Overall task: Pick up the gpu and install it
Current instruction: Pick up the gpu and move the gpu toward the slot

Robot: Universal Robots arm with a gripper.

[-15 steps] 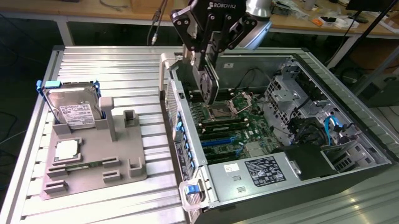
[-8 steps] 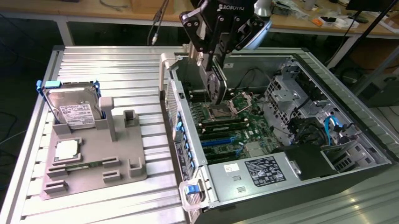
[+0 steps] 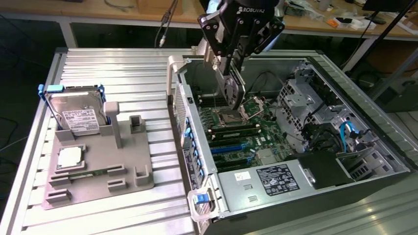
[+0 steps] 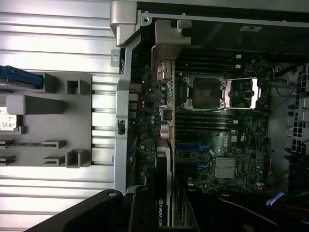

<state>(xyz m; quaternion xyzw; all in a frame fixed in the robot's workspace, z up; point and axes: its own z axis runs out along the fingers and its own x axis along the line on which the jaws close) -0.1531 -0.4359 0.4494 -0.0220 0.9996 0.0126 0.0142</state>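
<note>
Now my gripper (image 3: 227, 62) is clamped on the graphics card (image 3: 234, 93), which hangs edge-down above the motherboard (image 3: 251, 129) inside the open case (image 3: 367, 113). I should line it up squarely over a blue slot (image 3: 226, 146), bracket toward the wall.

A ribbed metal table (image 3: 104, 68) carries a grey parts holder (image 3: 130, 164) and, beside it, an open computer case (image 3: 313, 208).
</note>
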